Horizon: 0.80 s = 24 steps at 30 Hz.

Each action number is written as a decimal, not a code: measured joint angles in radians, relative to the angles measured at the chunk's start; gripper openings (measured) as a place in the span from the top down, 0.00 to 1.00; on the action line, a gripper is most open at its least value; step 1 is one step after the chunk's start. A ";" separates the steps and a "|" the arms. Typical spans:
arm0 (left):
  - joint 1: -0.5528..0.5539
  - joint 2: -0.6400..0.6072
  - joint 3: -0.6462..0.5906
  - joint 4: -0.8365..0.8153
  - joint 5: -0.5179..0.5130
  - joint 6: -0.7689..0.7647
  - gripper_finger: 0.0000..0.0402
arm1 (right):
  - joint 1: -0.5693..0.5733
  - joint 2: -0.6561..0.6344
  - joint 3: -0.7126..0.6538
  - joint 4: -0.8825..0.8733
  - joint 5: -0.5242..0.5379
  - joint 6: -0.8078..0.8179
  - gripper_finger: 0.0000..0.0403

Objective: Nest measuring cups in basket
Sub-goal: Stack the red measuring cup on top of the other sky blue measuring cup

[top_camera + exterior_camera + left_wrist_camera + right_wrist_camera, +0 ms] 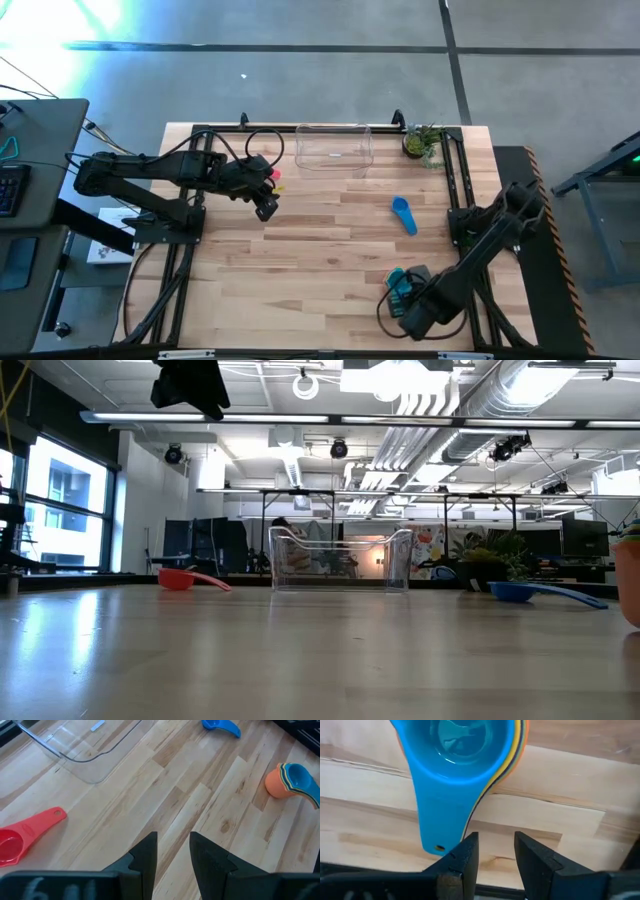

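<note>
A nested stack of measuring cups (460, 750), orange outermost and blue on top, stands on its base near the table's front right (398, 283). My right gripper (496, 845) hangs open just above it, by the handles' ends, pointing down with nothing between its fingers. A red cup (20, 835) sits on the table at the far left (272, 172). A single blue cup (404, 213) lies right of centre. The clear basket (333, 150) stands at the far edge. My left gripper (173, 845) is open in the air near the red cup, tilted down.
A small potted plant (422, 140) stands at the far right corner beside the basket. Bare wood lies between the basket, the blue cup and the stack. Dark frame rails (455, 190) run along the table's left and right sides.
</note>
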 joint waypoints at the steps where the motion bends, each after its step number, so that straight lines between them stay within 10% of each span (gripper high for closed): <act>1: 0.000 0.000 0.000 0.000 0.000 0.000 0.74 | 0.000 -0.012 0.000 -0.008 0.000 0.000 0.71; 13: 0.009 0.000 0.000 -0.004 0.000 -0.102 0.74 | -0.066 -0.214 0.000 -0.186 0.236 -0.066 0.71; 24: 0.108 0.006 0.000 -0.086 -0.004 -0.187 0.74 | -0.254 -0.409 0.000 -0.279 0.456 -0.485 0.71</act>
